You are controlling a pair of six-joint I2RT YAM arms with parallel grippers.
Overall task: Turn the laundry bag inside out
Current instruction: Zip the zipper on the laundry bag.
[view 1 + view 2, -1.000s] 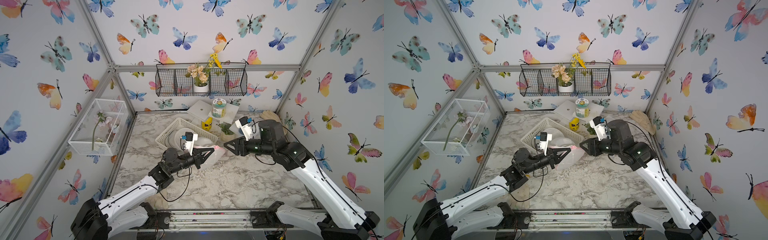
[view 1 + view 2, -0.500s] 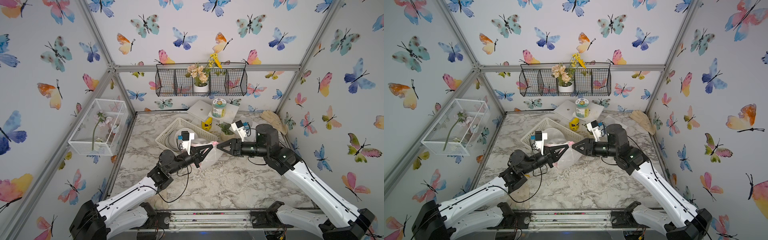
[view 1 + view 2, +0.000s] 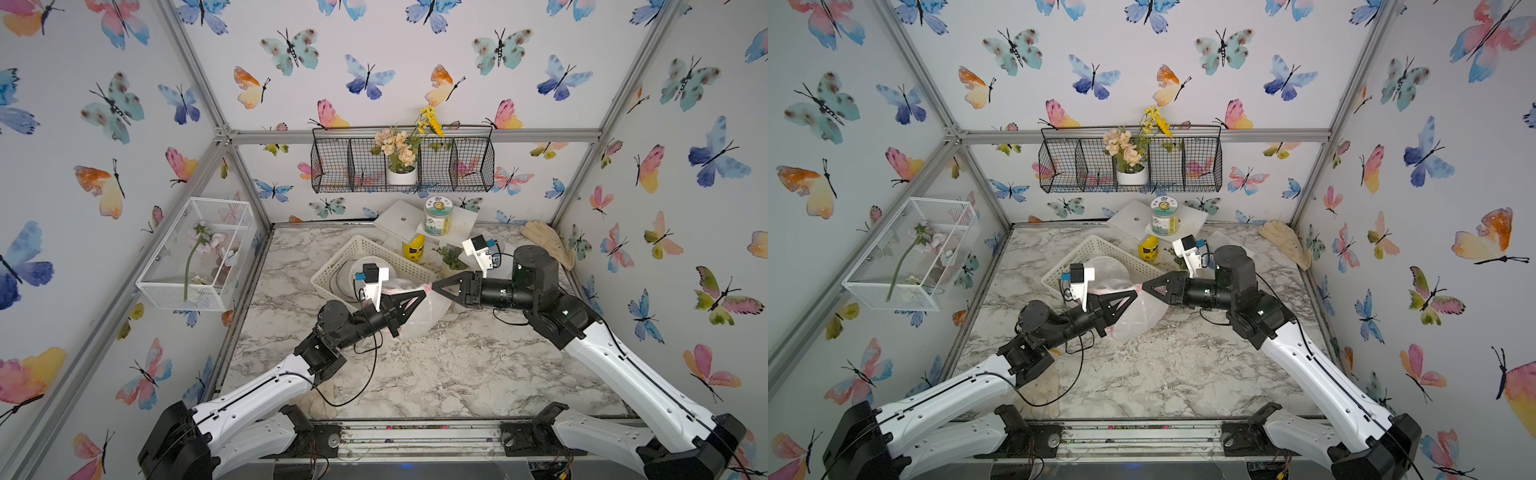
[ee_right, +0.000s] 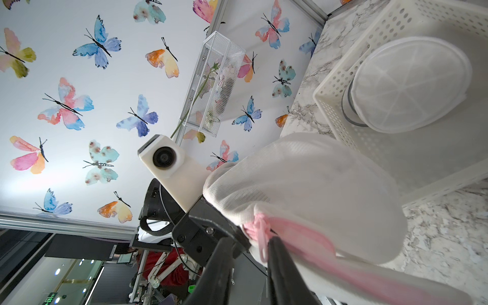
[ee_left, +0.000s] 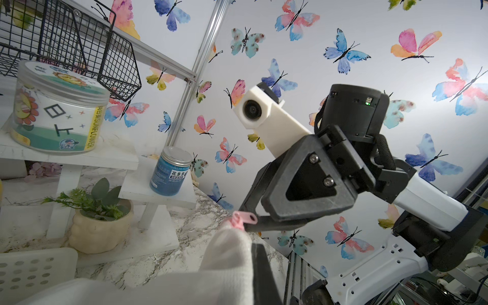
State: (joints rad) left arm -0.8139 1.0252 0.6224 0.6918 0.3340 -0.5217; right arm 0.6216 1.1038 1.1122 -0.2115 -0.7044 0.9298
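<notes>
Marble tabletop [image 3: 457,365], beside the white basket [image 3: 360,246]: left gripper [image 3: 422,294] is clamping the laundry bag [image 3: 428,313] steady so right gripper [image 3: 435,286], jaws narrow, is straddling its zipper pull [image 5: 245,218], grip unconfirmed.

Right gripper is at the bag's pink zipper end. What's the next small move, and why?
Probably close the right gripper fully on the zipper pull. The left gripper is shut on the bag, so that side is anchored. The right wrist view shows the pink end between the right fingers, which have a visible gap between them, so a firm pinch seems needed before any pulling.
</notes>
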